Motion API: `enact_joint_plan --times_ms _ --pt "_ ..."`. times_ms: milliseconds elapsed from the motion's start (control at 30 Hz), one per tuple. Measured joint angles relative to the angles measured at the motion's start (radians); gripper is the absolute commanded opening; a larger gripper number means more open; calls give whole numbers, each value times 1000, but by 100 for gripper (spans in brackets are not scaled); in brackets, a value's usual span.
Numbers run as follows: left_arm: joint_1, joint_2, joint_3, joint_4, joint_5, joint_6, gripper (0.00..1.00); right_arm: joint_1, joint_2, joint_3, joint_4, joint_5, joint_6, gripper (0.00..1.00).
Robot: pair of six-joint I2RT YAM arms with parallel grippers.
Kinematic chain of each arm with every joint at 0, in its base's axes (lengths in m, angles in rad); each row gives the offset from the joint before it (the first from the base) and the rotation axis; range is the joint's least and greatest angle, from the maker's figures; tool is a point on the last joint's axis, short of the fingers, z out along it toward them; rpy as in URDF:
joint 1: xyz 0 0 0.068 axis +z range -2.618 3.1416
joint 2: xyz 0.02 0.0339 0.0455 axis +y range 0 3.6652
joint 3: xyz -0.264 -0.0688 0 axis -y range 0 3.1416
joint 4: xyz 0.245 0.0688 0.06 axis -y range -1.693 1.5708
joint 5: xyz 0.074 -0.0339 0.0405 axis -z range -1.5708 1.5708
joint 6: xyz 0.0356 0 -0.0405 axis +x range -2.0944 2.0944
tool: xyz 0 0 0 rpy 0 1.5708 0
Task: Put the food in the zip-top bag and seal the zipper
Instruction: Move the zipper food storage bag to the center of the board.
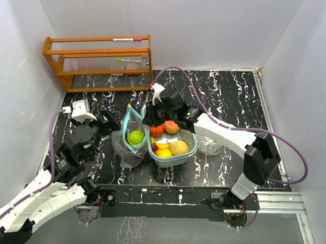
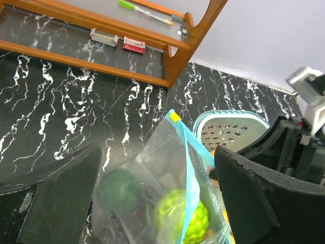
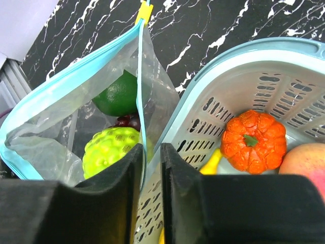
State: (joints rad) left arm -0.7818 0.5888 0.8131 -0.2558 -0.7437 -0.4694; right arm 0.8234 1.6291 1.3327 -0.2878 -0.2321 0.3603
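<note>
Right fingers [image 3: 179, 195] are slightly open at the zip-top bag [image 3: 48, 124] rim beside the basket [image 3: 284, 76].

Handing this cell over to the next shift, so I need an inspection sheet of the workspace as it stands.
Surface: black marbled table.
Job's things: zip-top bag open, holding bumpy green fruit and dark green fruit; orange pumpkin, peach and yellow pieces in the basket.
Clutter: wooden rack with markers at the back left.
Grippers: left gripper open, facing the bag; right gripper slightly open at the bag's rim.
Cables: purple cables loop off both arms.
Surroundings: white walls.
</note>
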Motion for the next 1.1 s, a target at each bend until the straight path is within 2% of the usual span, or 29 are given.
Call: enact_joint_plan --times_ms 167,267,533,633,733,933,1100 --pt "0 -4 -30 -15 1 -15 90 -1 -2 0 -2 26 1 59" --pt "0 -14 -37 -19 1 -23 90 -1 -18 0 -9 40 -1 66" --pt "0 -36 -43 -36 -1 -30 89 7 -136 0 -56 80 17 66" --pt "0 -37 -43 -41 -3 -30 89 42 -200 0 -77 139 47 65" --pt "0 -37 -43 -44 -4 -30 89 132 -242 -2 -101 215 92 65" --pt "0 -43 -43 -51 -4 -30 89 413 -220 -2 -181 421 213 63" --pt "0 -58 -43 -61 -4 -30 89 522 -156 1 -238 568 285 63"
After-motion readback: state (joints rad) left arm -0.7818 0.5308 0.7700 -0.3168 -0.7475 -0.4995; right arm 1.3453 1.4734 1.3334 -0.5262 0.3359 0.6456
